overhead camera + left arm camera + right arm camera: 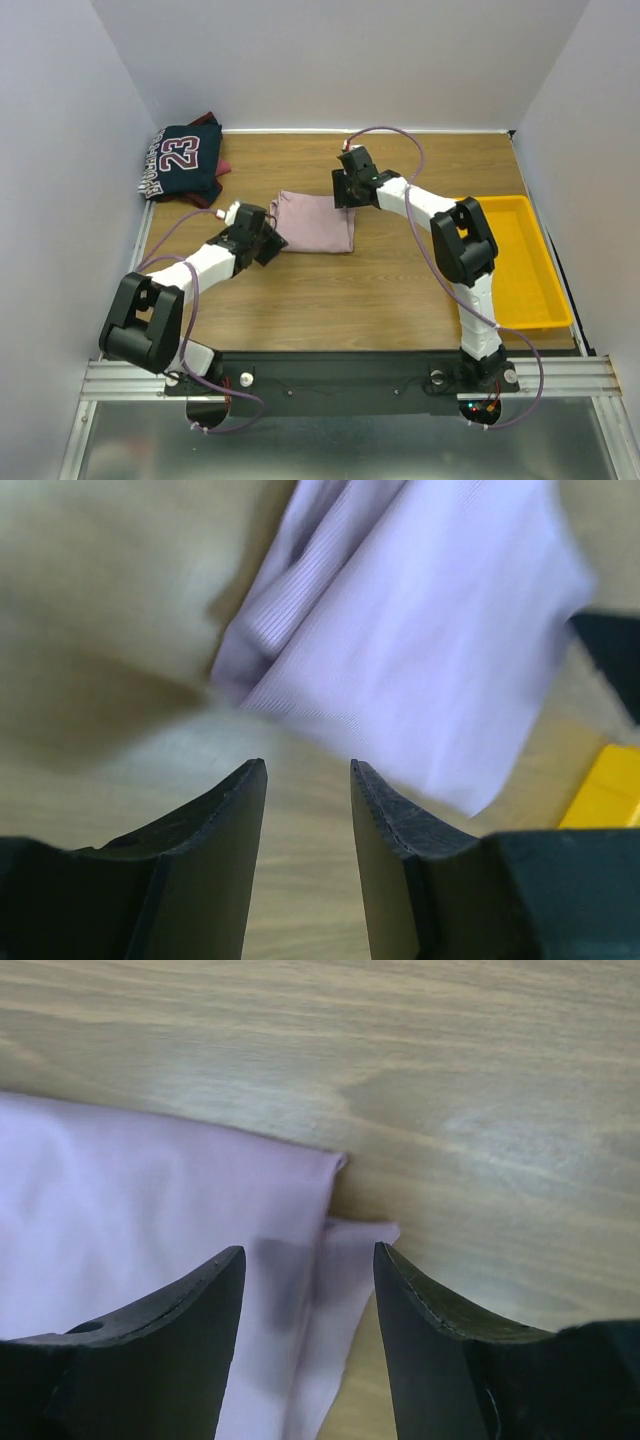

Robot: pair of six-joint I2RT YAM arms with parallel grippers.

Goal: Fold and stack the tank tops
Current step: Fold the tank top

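The dusty pink tank top lies folded into a flat rectangle on the table's middle. My left gripper hovers at its left edge, open with nothing between the fingers. In the left wrist view the pink tank top lies just beyond the left gripper. My right gripper is over the top's far edge, open. In the right wrist view a corner of the pink tank top lies below the open right gripper. The navy "23" tank top lies folded at the back left, with maroon cloth peeking from beneath it.
A yellow plastic tray sits along the table's right side, beside the right arm; its corner, the yellow tray, shows in the left wrist view. White walls close in the table on the left, back and right.
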